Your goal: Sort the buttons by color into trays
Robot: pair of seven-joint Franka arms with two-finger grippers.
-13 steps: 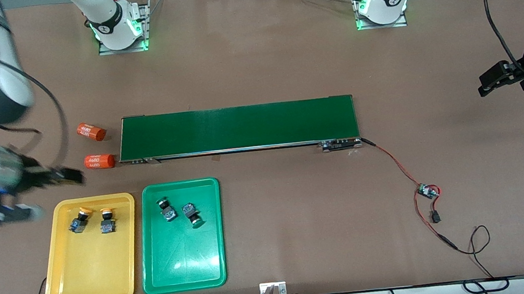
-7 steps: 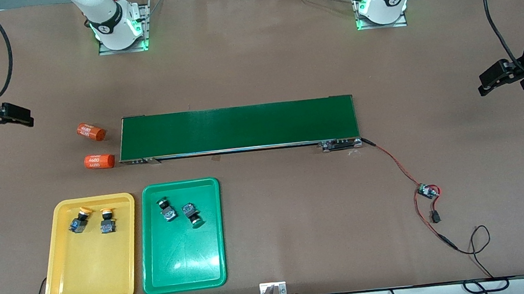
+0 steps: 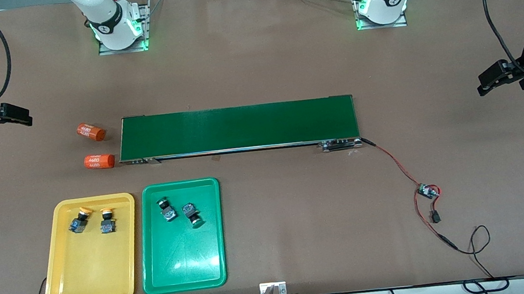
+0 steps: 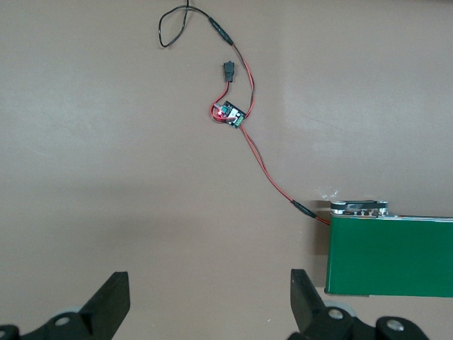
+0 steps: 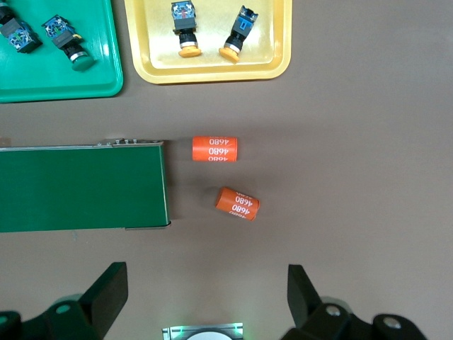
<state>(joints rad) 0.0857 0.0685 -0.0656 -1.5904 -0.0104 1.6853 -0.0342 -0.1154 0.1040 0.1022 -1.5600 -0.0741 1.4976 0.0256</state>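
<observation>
Two yellow-capped buttons (image 3: 78, 221) (image 3: 107, 221) lie in the yellow tray (image 3: 92, 284). Two green-capped buttons (image 3: 166, 209) (image 3: 192, 214) lie in the green tray (image 3: 184, 269) beside it. My right gripper (image 3: 22, 116) hangs open and empty over bare table at the right arm's end. Its wrist view shows the yellow tray (image 5: 212, 73), the green tray (image 5: 64, 86) and buttons (image 5: 185, 25) (image 5: 67, 44), with the right gripper (image 5: 207, 278) apart from them. My left gripper (image 3: 485, 83) waits open and empty over bare table at the left arm's end, also seen as the left gripper (image 4: 209, 285).
A long dark-green conveyor belt (image 3: 237, 127) crosses the middle of the table. Two orange cylinders (image 3: 91, 131) (image 3: 99, 161) lie at its end toward the right arm. A small circuit board (image 3: 428, 191) with red and black wires trails from its other end.
My right arm has pulled away from beside the yellow tray toward the table's edge at its own end, then nearly stopped. The left arm and all buttons stayed put.
</observation>
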